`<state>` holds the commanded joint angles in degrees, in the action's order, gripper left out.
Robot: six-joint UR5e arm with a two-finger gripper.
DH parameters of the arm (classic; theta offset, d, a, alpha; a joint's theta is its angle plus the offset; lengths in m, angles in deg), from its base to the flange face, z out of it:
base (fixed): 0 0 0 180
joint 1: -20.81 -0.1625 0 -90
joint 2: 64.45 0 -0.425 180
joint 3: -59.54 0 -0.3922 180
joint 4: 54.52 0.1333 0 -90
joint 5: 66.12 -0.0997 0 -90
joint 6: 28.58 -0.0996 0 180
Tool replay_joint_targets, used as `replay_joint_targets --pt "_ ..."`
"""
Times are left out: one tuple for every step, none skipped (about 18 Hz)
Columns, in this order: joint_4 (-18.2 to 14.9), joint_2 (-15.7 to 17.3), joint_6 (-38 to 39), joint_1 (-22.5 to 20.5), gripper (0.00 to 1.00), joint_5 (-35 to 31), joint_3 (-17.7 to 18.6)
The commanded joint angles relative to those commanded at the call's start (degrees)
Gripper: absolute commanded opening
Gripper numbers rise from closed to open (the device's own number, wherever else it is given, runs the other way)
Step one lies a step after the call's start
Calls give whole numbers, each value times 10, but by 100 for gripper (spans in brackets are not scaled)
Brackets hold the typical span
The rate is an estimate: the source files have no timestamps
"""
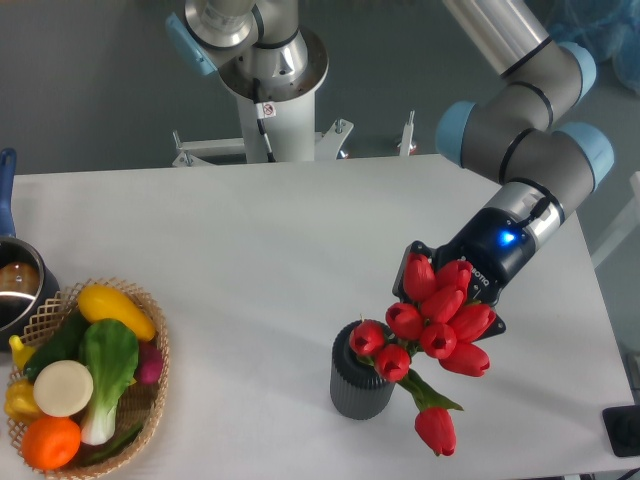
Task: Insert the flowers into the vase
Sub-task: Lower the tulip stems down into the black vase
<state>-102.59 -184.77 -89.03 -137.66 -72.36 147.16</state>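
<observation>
The flowers (437,315) are a bunch of red tulips with green stems, hanging tilted just right of and above the vase (358,385). Two blooms at the bunch's left overlap the vase's mouth. One tulip (435,430) droops lower, to the right of the vase. The vase is a small dark grey ribbed cylinder standing upright on the white table. My gripper (445,298) reaches in from the upper right and is shut on the flowers; the blooms hide its fingers. Only its black body with a blue light (497,250) shows.
A wicker basket (157,330) of vegetables stands at the front left. Beside it at the left edge is a metal pot (14,285) with a blue handle (6,172). A second robot base (270,75) stands behind the table. A black object (622,432) lies on the table's front right corner.
</observation>
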Motion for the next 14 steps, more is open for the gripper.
replay_joint_targets --pt "0 0 -17 0 5 -1 7" --pt "0 0 -29 0 5 -3 15" --pt "0 -1 -39 0 5 -4 23" --pt "0 -1 -48 0 6 -5 32" --pt "0 -2 -58 -1 8 -5 39" --pt "0 -2 -66 -1 9 -5 47" --pt "0 -2 -73 -2 11 -5 53" --pt "1 -2 -78 -2 13 -6 57" --pt "0 -2 -84 -2 19 -6 60" --pt "1 -3 -89 -3 26 -6 65" --pt "1 -3 -97 -3 37 -6 70" --pt "1 -3 -103 -4 50 -6 74" --pt "0 -3 -106 -4 56 -6 77" --pt "0 -3 -106 -4 65 -6 81"
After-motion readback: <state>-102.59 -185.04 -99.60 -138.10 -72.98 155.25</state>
